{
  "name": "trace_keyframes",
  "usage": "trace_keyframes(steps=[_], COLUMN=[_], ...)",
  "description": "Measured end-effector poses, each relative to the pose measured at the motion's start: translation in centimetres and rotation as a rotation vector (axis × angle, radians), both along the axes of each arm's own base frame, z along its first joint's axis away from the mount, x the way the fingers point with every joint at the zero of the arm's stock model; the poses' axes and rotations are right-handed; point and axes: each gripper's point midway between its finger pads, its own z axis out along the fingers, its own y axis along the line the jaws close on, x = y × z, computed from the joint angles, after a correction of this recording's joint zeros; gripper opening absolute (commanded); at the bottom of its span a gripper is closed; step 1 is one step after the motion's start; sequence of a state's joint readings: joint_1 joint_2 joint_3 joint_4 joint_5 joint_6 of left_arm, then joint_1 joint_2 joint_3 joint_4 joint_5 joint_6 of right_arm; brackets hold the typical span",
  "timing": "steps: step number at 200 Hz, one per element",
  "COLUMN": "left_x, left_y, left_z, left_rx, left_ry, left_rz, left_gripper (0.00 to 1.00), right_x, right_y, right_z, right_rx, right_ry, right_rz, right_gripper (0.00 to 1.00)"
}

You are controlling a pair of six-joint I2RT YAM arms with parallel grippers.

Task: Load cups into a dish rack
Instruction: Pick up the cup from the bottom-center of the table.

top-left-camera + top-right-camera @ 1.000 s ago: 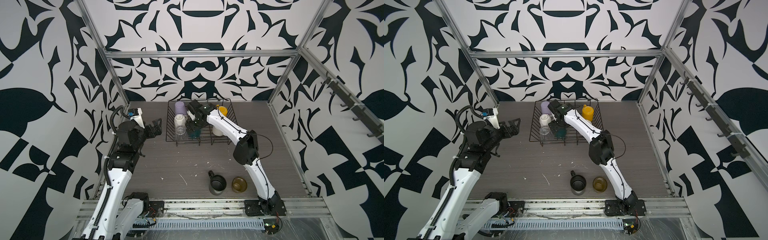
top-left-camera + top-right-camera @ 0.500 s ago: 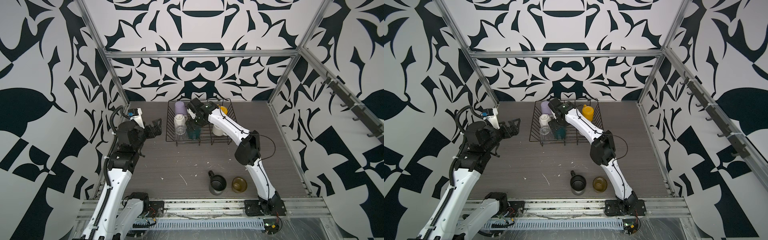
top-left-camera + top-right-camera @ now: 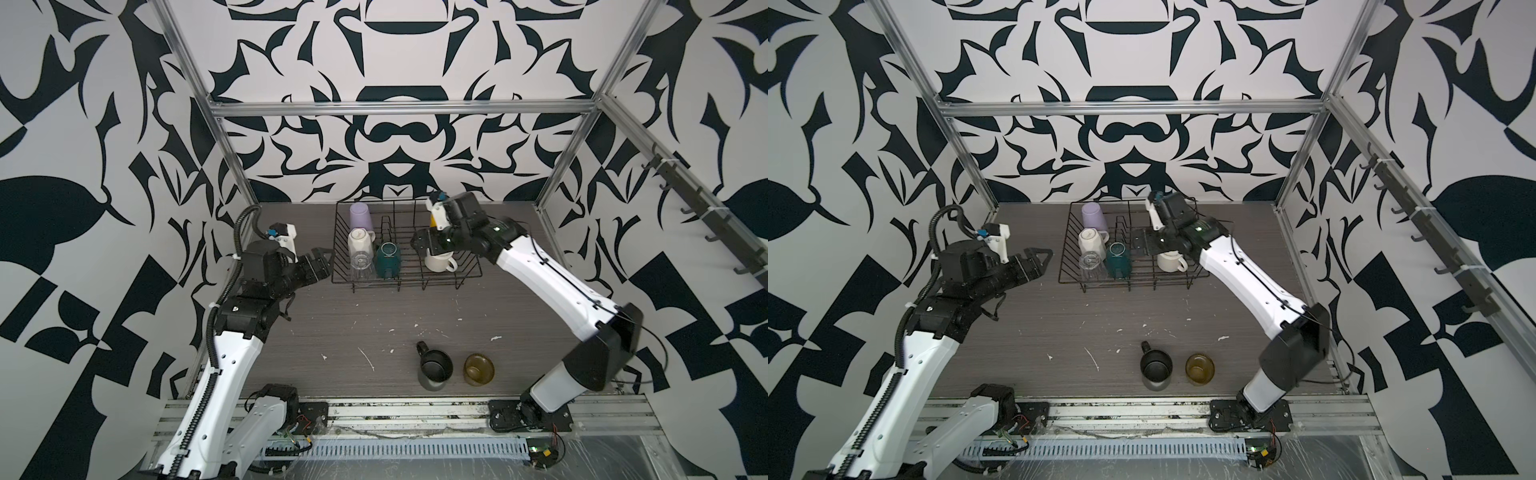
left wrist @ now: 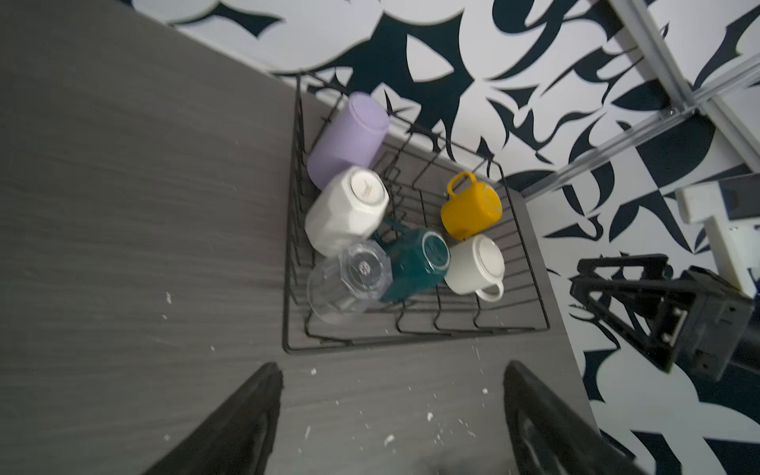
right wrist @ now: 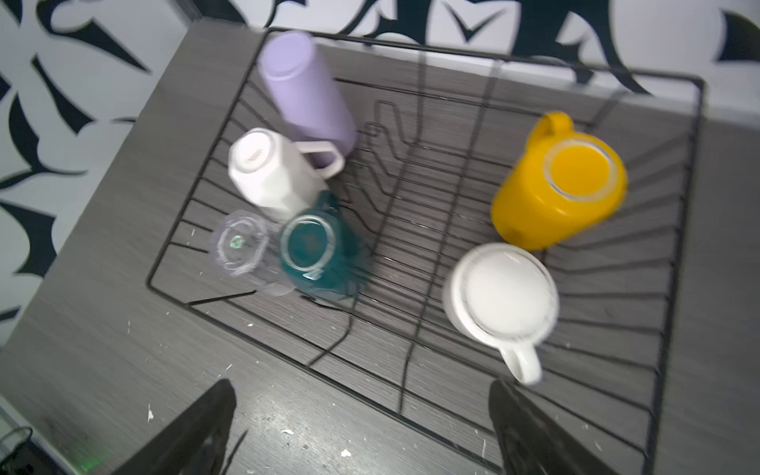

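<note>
The black wire dish rack (image 3: 415, 283) stands at the back of the table. Upside down in it are a lilac tumbler (image 3: 360, 216), a white faceted mug (image 3: 359, 243), a clear glass (image 3: 360, 266), a teal mug (image 3: 388, 259), a white mug (image 3: 438, 262) and a yellow mug (image 5: 559, 185). A black mug (image 3: 434, 368) and an olive-brown cup (image 3: 478, 369) stand upright near the table's front. My right gripper (image 3: 424, 245) hangs open and empty over the rack, above the white mug. Just left of the rack my left gripper (image 3: 322, 259) is open and empty.
Patterned walls and aluminium frame posts (image 3: 232, 166) close in the table on three sides. A rail with hooks (image 3: 706, 224) runs along the right wall. White crumbs (image 3: 368, 363) dot the grey tabletop between the rack and the two front cups.
My right gripper has moved right, from over the teal mug to over the white mug, still open. The left arm has moved slightly right and toward the front.
</note>
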State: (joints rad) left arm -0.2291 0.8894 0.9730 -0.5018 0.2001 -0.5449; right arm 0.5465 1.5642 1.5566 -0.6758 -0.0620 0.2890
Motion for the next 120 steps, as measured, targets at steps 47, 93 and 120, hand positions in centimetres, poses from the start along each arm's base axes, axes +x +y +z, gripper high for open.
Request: trace_keyframes(steps=[47, 93, 120], left_x=[-6.4, -12.8, -15.8], left_y=[-7.0, -12.8, -15.8], left_z=[-3.2, -6.4, -8.8], left_rx=[-0.007, 0.083, 0.214], left_ry=[0.174, 0.283, 0.337], left_rz=[-0.182, -0.309, -0.351], left_gripper=[0.79, 0.78, 0.78], right_x=[-0.9, -2.2, -2.8], right_y=[-6.5, -7.1, -7.4], right_z=[-2.9, -2.5, -2.5], right_rx=[0.051, 0.065, 0.063], right_ry=[0.060, 0.041, 0.035], right_rz=[-0.151, -0.144, -0.142], right_gripper=[0.98, 0.98, 0.98])
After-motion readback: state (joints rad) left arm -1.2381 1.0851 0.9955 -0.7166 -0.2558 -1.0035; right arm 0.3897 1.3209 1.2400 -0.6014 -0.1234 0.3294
